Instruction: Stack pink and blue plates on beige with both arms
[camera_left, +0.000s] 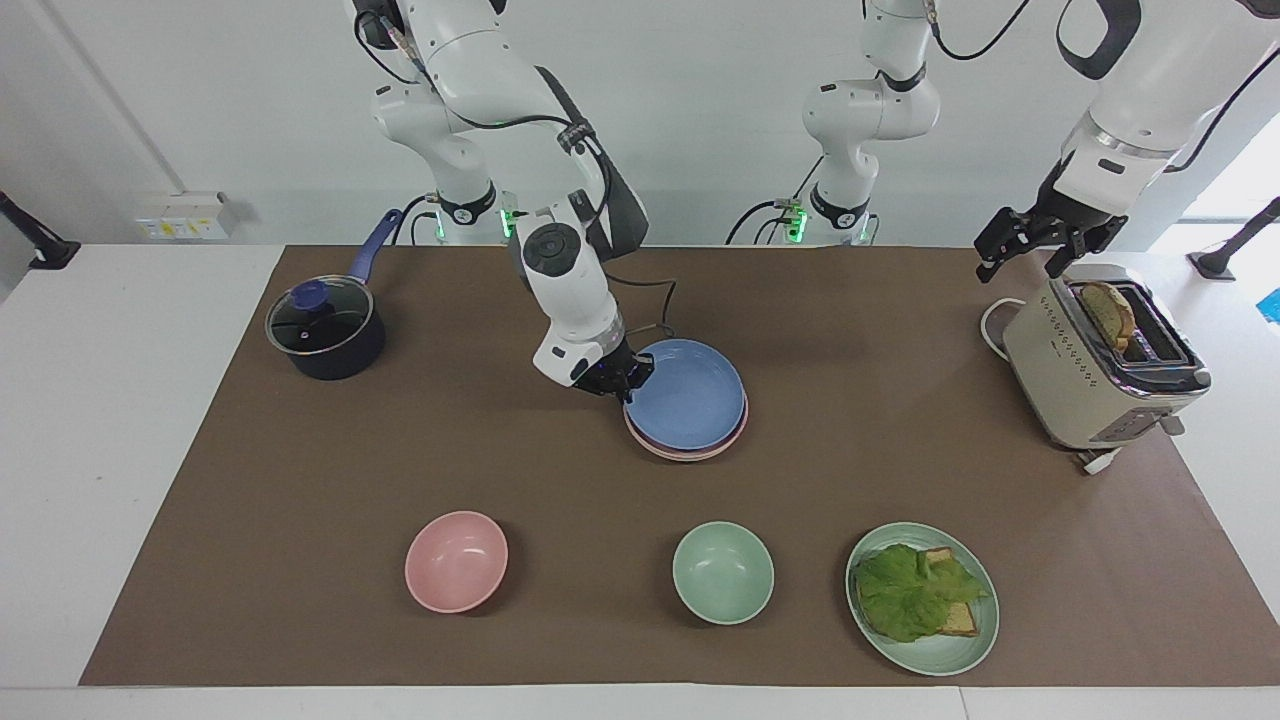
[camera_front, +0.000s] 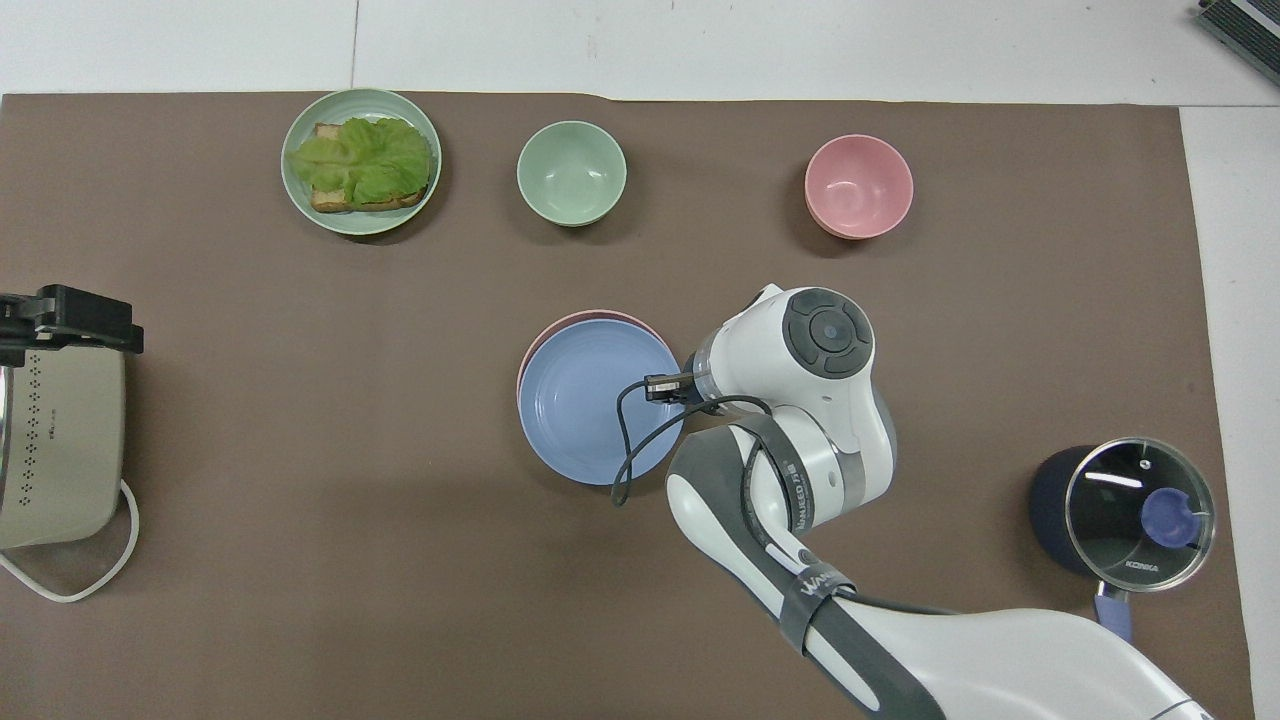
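The blue plate lies flat on the pink plate in the middle of the brown mat; only a thin pink rim shows around it. The beige plate is hidden. My right gripper is at the blue plate's rim on the side toward the right arm's end. In the overhead view my own wrist covers it. My left gripper waits open and empty in the air over the toaster's edge.
A toaster with a bread slice stands at the left arm's end, a lidded dark pot at the right arm's end. Farthest from the robots sit a pink bowl, a green bowl and a green plate with lettuce and bread.
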